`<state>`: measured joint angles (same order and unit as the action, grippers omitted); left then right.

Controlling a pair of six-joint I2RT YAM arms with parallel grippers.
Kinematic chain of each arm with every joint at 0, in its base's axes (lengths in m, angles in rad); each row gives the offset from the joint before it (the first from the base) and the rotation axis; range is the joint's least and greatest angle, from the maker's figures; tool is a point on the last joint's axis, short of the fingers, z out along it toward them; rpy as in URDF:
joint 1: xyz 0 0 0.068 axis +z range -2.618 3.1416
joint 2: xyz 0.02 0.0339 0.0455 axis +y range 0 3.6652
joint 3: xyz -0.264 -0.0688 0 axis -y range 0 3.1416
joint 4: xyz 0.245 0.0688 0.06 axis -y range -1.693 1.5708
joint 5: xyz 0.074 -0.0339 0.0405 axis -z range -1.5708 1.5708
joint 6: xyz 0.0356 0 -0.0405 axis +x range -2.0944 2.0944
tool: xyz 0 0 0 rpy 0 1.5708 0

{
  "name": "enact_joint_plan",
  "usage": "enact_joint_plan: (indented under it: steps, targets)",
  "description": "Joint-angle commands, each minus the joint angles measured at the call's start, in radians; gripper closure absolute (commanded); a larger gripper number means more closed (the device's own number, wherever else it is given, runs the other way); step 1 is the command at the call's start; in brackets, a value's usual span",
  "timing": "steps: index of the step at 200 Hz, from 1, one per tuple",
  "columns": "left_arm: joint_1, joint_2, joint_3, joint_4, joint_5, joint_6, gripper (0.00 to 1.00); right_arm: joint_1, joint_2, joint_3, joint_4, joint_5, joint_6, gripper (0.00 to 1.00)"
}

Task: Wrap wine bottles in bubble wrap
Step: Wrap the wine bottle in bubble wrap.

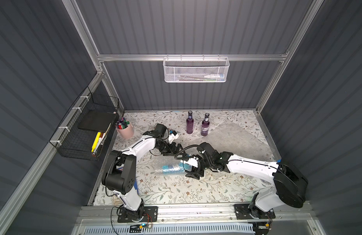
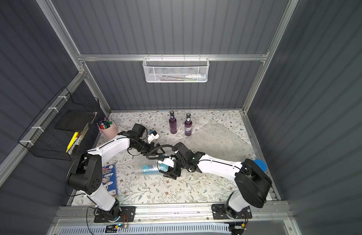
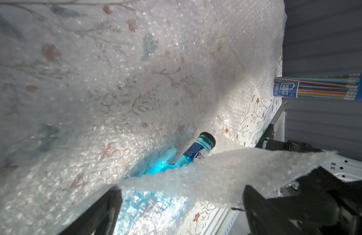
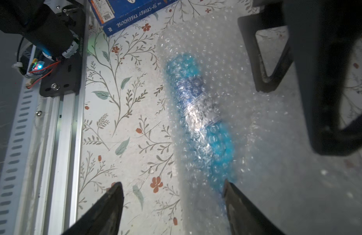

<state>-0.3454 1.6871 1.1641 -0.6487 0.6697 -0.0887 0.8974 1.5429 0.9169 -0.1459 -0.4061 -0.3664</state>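
A bright blue wine bottle (image 1: 172,167) lies on its side under bubble wrap (image 4: 206,61) in the middle of the table; in the left wrist view its bare neck and dark cap (image 3: 198,149) poke out of the fold. My left gripper (image 3: 181,196) is open behind the bottle, and a loose flap of wrap (image 3: 226,168) crosses between its fingers. My right gripper (image 4: 172,185) is open over the bottle's near end, one fingertip (image 4: 228,189) on the wrap. Two dark purple bottles (image 1: 189,122) (image 1: 205,125) stand upright at the back. The rest of the bubble wrap sheet (image 1: 237,140) lies flat to their right.
A pink cup of markers (image 1: 125,130) stands at the back left, beside a black wire basket (image 1: 86,130) on the left wall. A white mesh basket (image 1: 196,70) hangs on the back wall. A blue book (image 2: 109,179) lies by the left arm's base. A clear pencil cylinder (image 3: 318,87) stands at the right edge.
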Motion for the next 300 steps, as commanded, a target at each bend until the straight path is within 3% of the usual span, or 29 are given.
enact_joint_plan:
  steps: [1, 64, 98, 156, 220, 252, 300]
  targets:
    - [0.02, -0.014, 0.072, -0.071, -0.036, 0.049, 0.04, -0.003, 0.058, 0.046, 0.041, 0.002, -0.058, 0.18]
    - [0.065, -0.069, 0.166, -0.201, -0.187, 0.076, 0.01, -0.017, 0.228, 0.164, 0.015, -0.021, -0.11, 0.12]
    - [0.077, -0.131, 0.221, -0.265, -0.33, 0.072, 0.01, -0.059, 0.267, 0.218, -0.137, -0.084, -0.145, 0.12]
    - [0.08, -0.264, 0.157, -0.335, -0.347, 0.089, 0.01, -0.071, 0.245, 0.175, -0.255, -0.123, -0.136, 0.13]
    - [0.08, -0.349, 0.06, -0.348, -0.319, 0.332, 0.01, -0.053, 0.186, 0.099, -0.285, -0.066, -0.094, 0.14]
    - [0.079, -0.345, 0.015, -0.397, -0.296, 0.525, 0.02, -0.045, 0.195, 0.083, -0.29, -0.069, -0.065, 0.15]
    - [0.074, -0.425, -0.12, -0.395, -0.112, 0.83, 0.04, -0.038, 0.184, 0.058, -0.273, -0.069, -0.031, 0.16]
